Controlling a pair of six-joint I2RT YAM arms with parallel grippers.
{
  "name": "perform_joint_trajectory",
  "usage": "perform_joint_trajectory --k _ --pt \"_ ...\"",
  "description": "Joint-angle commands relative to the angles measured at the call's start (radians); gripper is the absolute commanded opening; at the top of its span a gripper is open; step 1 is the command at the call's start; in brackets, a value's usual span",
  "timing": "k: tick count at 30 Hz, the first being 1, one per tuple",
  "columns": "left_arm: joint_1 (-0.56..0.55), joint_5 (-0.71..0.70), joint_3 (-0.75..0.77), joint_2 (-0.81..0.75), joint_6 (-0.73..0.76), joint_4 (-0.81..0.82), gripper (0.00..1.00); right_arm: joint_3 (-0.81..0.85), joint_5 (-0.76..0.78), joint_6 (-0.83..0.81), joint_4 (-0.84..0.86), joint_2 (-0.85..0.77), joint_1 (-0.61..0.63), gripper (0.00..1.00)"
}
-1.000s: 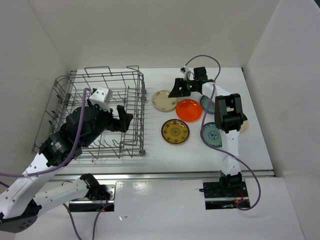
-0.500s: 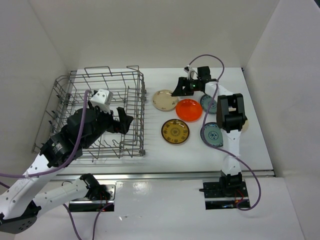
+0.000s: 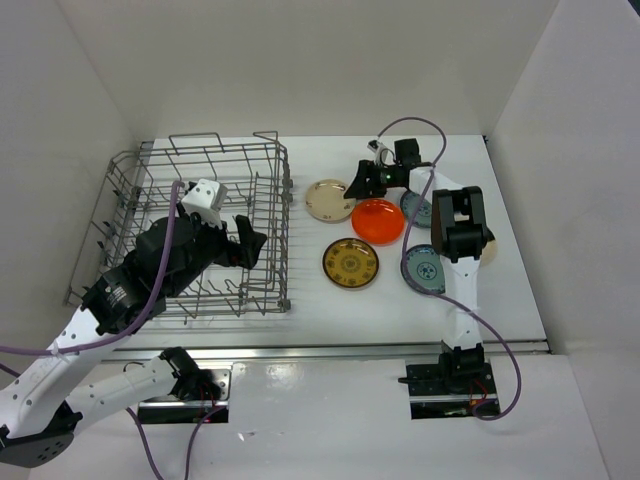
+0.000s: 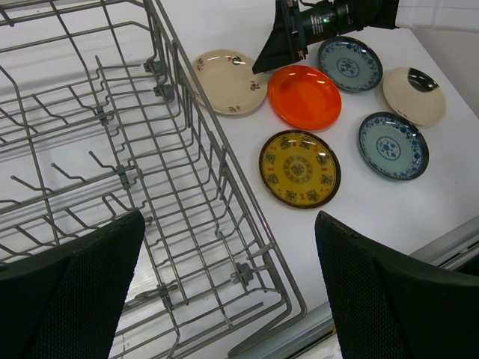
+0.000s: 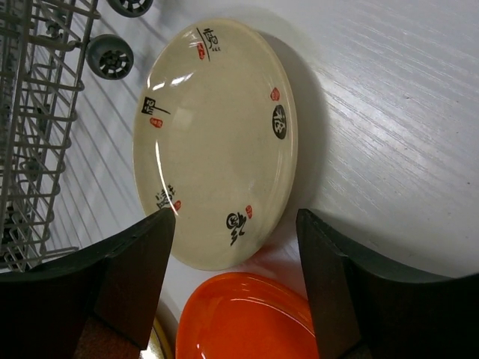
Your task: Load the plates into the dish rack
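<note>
Right gripper (image 3: 358,186) is at the cream plate (image 5: 217,142), jaws spread and holding nothing. In the right wrist view its two fingers (image 5: 131,288) sit either side of the plate's near rim. We can't tell if either one touches it.

Left gripper (image 3: 248,238) is also wide open and empty. It hangs above the dish rack (image 3: 283,230), near the rack's right wall.

Where the plates are:
- All six lie flat on the table (image 3: 320,300), face up, to the right of the rack. None is in the rack.
- The cream plate is closest to the rack.
- The orange plate (image 3: 377,219) is just beside the cream one; in the wrist view their rims look close or overlapping.
- The brown-and-yellow plate (image 3: 350,263) sits nearer the arm bases.
- One teal plate (image 3: 425,270), the other teal plate (image 3: 415,205) and a second cream plate are partly hidden behind the right arm.

Handling, as we judge it:
- The cream plate looks rigid, glossy and light, so it is likely slippery and could chip if dropped.
- The only place to hold it is the rim, which is shallow and low against the table.
- One finger has to get under the lip and the other on top. A pinch too shallow will probably slide off.

Orientation:
- The plate is round, so it has no long axis. Its flat face points straight up.
- We think it must be tipped onto its edge to stand between the rack's upright tines.
</note>
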Motion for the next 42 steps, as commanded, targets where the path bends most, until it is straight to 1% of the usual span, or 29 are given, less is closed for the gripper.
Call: perform_joint_trajectory --k 1,4,10,11,12,15,16,17,18,21,24,28,30,31,33,34,36,37,39,40,42 --pt "0.002 -0.018 -0.002 -0.012 -0.022 0.019 1.0 0.027 0.001 0.001 -0.017 0.034 -0.003 0.73" --pt "0.002 -0.018 -0.002 -0.012 -0.022 0.019 1.0 0.038 0.001 0.001 -0.027 0.043 -0.003 0.68" --pt "0.002 -0.018 -0.002 -0.012 -0.031 0.01 1.0 0.047 0.013 0.021 -0.027 0.072 -0.003 0.55" --pt "0.002 -0.018 -0.002 -0.012 -0.031 0.01 1.0 0.047 0.013 0.03 -0.027 0.083 -0.003 0.51" --pt "0.002 -0.018 -0.002 -0.012 -0.031 0.01 1.0 0.047 0.028 0.03 -0.027 0.083 -0.003 0.42" --pt "0.002 -0.028 -0.002 -0.021 -0.031 0.01 1.0 0.07 0.07 0.03 -0.049 0.092 0.006 0.22" --pt "0.002 -0.028 -0.002 -0.021 -0.031 0.01 1.0 0.07 0.08 0.03 -0.049 0.092 0.006 0.08" --pt "0.002 -0.039 -0.002 -0.021 -0.031 0.01 1.0 0.081 0.102 0.03 -0.063 0.092 0.006 0.0" --pt "0.002 -0.039 -0.002 -0.021 -0.031 0.01 1.0 0.081 0.112 0.03 -0.063 0.092 0.006 0.0" --pt "0.002 -0.111 -0.002 -0.021 -0.059 0.01 1.0 0.081 0.148 0.03 -0.063 0.032 0.006 0.0" --pt "0.002 -0.146 0.045 0.011 -0.068 0.01 1.0 0.072 0.2 0.03 -0.072 -0.047 0.006 0.0" --pt "0.002 -0.137 0.105 0.075 -0.053 0.038 1.0 0.107 0.246 0.041 -0.104 -0.172 -0.005 0.0" --pt "0.002 -0.128 0.16 0.123 -0.042 0.038 1.0 0.107 0.246 0.041 -0.104 -0.227 -0.005 0.0" --pt "0.002 -0.128 0.236 0.151 -0.014 0.023 1.0 0.107 0.246 0.052 -0.089 -0.288 -0.005 0.0" --pt "0.002 -0.128 0.323 0.241 0.016 0.012 1.0 0.097 0.214 0.052 -0.08 -0.343 -0.005 0.0" --pt "0.002 -0.117 0.407 0.272 0.042 0.012 1.0 0.096 0.214 0.061 -0.08 -0.4 -0.005 0.0" --pt "0.002 -0.073 0.472 0.348 0.078 0.022 1.0 0.078 0.229 0.061 -0.07 -0.454 -0.005 0.0" --pt "0.002 -0.012 0.496 0.373 0.096 0.051 1.0 0.078 0.238 0.061 -0.07 -0.479 -0.005 0.0" --pt "0.011 0.057 0.559 0.421 0.145 0.073 1.0 0.067 0.238 0.061 -0.089 -0.555 -0.005 0.0" --pt "0.011 0.13 0.582 0.445 0.161 0.073 1.0 0.067 0.226 0.061 -0.089 -0.581 -0.005 0.0" --pt "0.034 0.198 0.648 0.523 0.188 0.073 1.0 0.023 0.217 0.052 -0.077 -0.669 -0.005 0.0"
